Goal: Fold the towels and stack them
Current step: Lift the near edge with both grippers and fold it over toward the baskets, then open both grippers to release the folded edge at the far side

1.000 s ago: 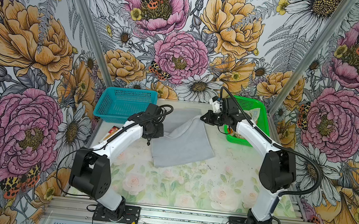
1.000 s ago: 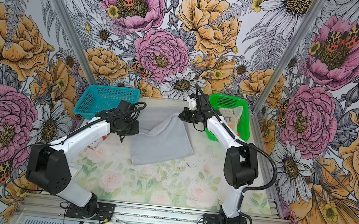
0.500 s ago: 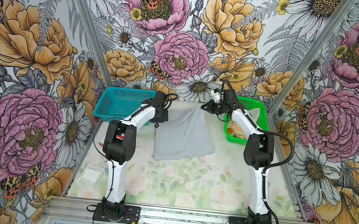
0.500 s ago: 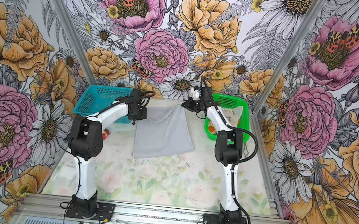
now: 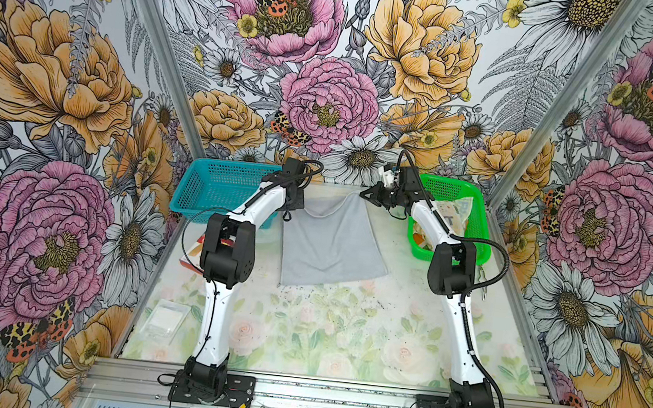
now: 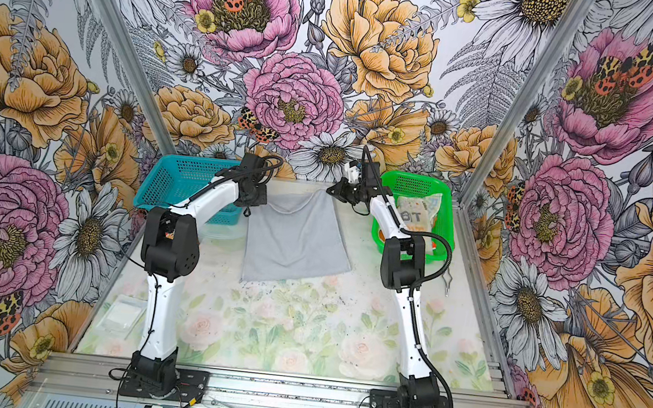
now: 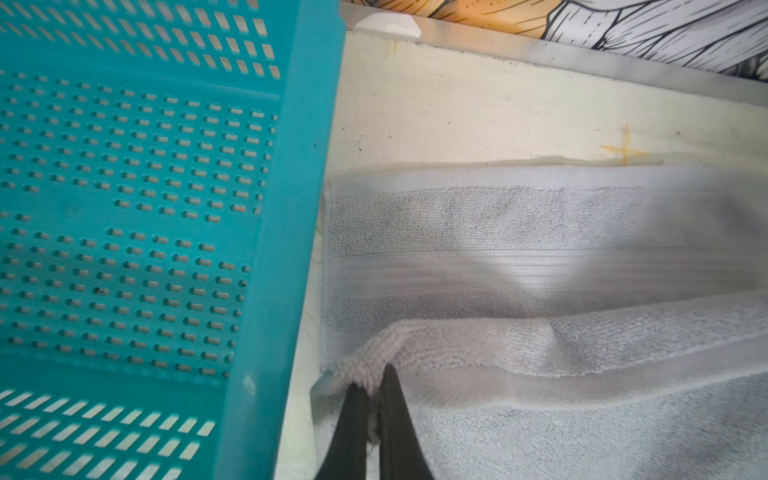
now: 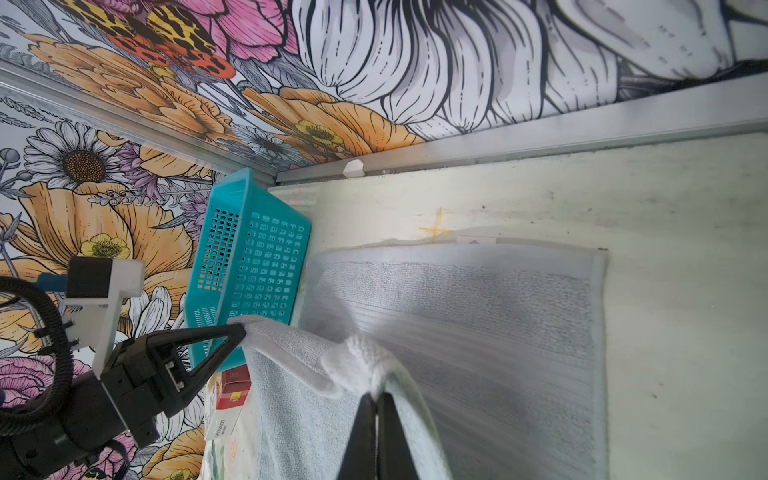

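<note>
My left hand (image 5: 295, 207) and right hand (image 5: 364, 195) each pinch a far corner of the grey towel (image 5: 333, 243).
Top views: the towel lies mid-worktop (image 5: 322, 338), between the teal basket (image 5: 217, 188) and the green basket (image 5: 482, 231). Left wrist: my left hand (image 7: 372, 376) is clamped on a raised corner beside the teal basket. Right wrist: my right hand (image 8: 376, 397) is clamped on the other corner, above the flat layer.

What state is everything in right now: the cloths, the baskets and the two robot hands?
Grey towel: doubled over on the table, top layer's two corners held up.
Left hand: shut on one grey towel corner.
Right hand: shut on the other corner.
Teal basket: empty.
Green basket: holding packaged items.
Cream printed bag: in the green basket.
Packet: lying flat on the table.
</note>
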